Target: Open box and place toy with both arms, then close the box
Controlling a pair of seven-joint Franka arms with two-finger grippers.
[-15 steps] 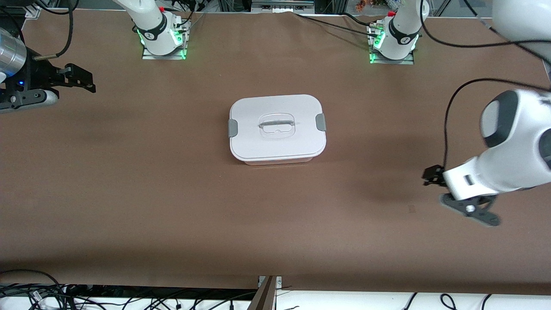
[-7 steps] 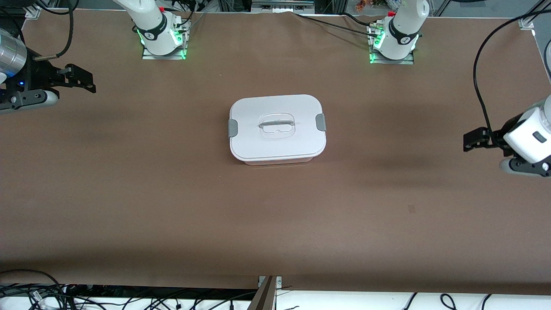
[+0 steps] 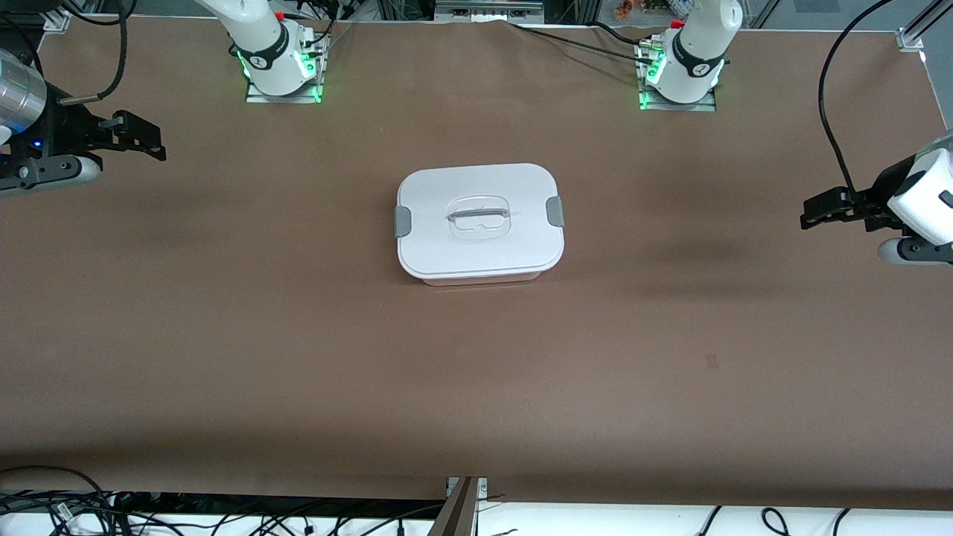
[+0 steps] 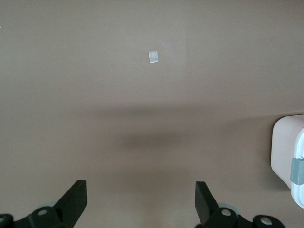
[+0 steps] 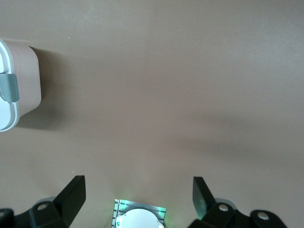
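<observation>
The box (image 3: 479,221) stands in the middle of the table with its white lid on, a grey clip (image 3: 403,221) at each end and the clear handle (image 3: 479,216) in the centre. The toy is out of view. My left gripper (image 3: 819,212) hangs open and empty over bare table at the left arm's end. Its wrist view shows open fingers (image 4: 141,199) and a corner of the box (image 4: 285,152). My right gripper (image 3: 145,138) hangs open and empty over the right arm's end. Its wrist view (image 5: 138,194) shows the box's end (image 5: 21,85).
The brown table (image 3: 298,335) has a small tape mark (image 3: 712,361), also seen in the left wrist view (image 4: 153,57). The arm bases (image 3: 281,63) stand along the edge farthest from the front camera. Cables lie past the near edge.
My left gripper has swung away from the front camera and out toward the left arm's end of the table. The right arm and the box have not moved.
</observation>
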